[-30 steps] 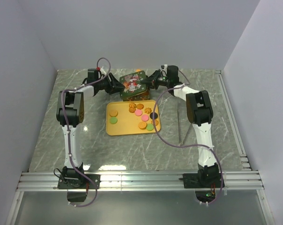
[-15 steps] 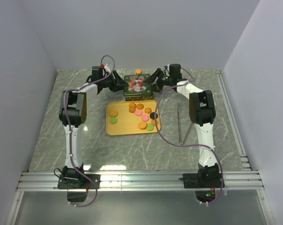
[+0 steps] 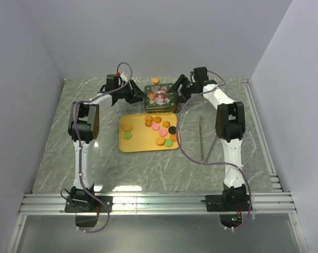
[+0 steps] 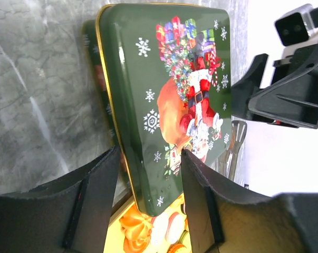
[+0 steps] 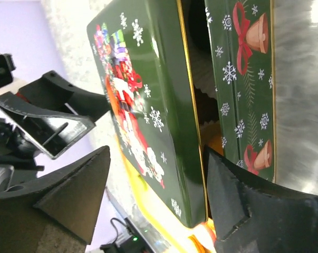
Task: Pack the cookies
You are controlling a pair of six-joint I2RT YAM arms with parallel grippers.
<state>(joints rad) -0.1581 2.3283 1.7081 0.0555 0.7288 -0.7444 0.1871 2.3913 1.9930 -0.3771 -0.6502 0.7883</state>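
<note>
- Left gripper (image 4: 150, 158): jaws clamped on the near end of the lid (image 4: 174, 79).
- Right gripper (image 5: 156, 158): jaws apart, straddling the opposite end of the same lid, with a gap showing beside one finger.
- Lid: green, gold-rimmed, printed with Santa, parcels and snowflakes. Tilted and lifted off the tin base (image 5: 248, 95) along one side.
- Tin base: green, with bells and red bows on its wall. Stands at the back middle of the worktop (image 3: 95, 158), directly beneath the lid. Dark brown scalloped paper cup (image 5: 200, 79) visible in the opening between the two.
- Cookies (image 3: 159, 132): small discs in orange, green and pink, one black, plus a few orange shaped pieces. Lying loose on the yellow tray (image 3: 125, 146), mostly on its right half.
- Tray: flat on the worktop, just in front of the tin.
- Single orange piece (image 3: 155, 80): alone on the worktop behind the tin.
- Thin metal rod (image 3: 202, 139): lying to the right of the tray, apart from it.
- Worktop: grey-green marble pattern, glossy.
- Aluminium rail (image 3: 159, 203): across the near edge, carrying both arm bases.
- Walls (image 3: 159, 37): plain and pale, closing the left, back and right sides.
</note>
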